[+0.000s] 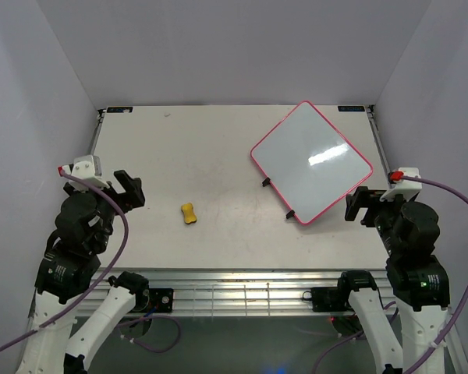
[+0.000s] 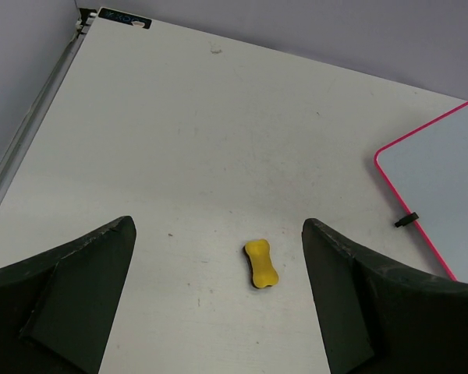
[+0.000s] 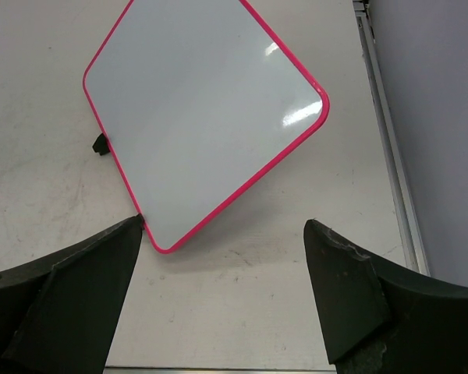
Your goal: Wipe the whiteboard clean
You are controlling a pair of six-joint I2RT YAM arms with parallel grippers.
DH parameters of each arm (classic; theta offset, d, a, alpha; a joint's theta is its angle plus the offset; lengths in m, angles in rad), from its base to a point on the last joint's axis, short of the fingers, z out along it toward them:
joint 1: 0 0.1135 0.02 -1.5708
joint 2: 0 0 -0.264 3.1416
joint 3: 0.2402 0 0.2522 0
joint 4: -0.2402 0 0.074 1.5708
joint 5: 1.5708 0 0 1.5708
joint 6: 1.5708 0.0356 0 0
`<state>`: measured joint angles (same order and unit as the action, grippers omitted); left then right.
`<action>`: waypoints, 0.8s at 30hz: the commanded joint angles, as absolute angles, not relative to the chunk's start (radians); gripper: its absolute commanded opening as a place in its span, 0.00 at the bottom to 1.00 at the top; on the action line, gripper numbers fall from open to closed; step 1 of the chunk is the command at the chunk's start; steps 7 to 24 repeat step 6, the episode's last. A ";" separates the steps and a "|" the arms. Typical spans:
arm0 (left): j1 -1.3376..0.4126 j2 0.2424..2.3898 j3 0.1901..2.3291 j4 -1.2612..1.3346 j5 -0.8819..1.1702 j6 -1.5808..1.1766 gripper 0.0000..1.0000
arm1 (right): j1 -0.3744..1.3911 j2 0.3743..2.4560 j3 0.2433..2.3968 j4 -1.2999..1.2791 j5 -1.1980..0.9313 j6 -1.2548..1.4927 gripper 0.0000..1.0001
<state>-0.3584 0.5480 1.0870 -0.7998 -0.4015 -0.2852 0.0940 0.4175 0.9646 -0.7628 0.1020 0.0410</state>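
The whiteboard [image 1: 310,162] lies flat at the back right of the table, turned like a diamond, with a pink-red frame and two small black feet on its left edge. Its white surface [image 3: 203,117] shows only a glare patch; no writing is visible. A small yellow peanut-shaped eraser [image 1: 189,213] lies near the table's middle and appears between my left fingers' line of sight [image 2: 260,265]. My left gripper [image 1: 129,189] hovers open at the left edge, apart from the eraser. My right gripper [image 1: 360,206] is open just off the whiteboard's near corner [image 3: 162,243], holding nothing.
Metal rails run along the table's left edge [image 2: 31,128] and right edge [image 3: 386,132]. Grey walls enclose the table on three sides. An aluminium frame [image 1: 234,292] borders the near edge between the arm bases.
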 commanded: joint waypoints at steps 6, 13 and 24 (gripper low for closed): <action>-0.364 0.558 1.065 -0.762 -0.390 -0.295 0.98 | 0.100 0.417 0.950 -0.724 0.110 0.032 0.90; -0.364 0.558 1.065 -0.762 -0.390 -0.295 0.98 | 0.100 0.417 0.950 -0.724 0.110 0.032 0.90; -0.364 0.558 1.065 -0.762 -0.390 -0.295 0.98 | 0.100 0.417 0.950 -0.724 0.110 0.032 0.90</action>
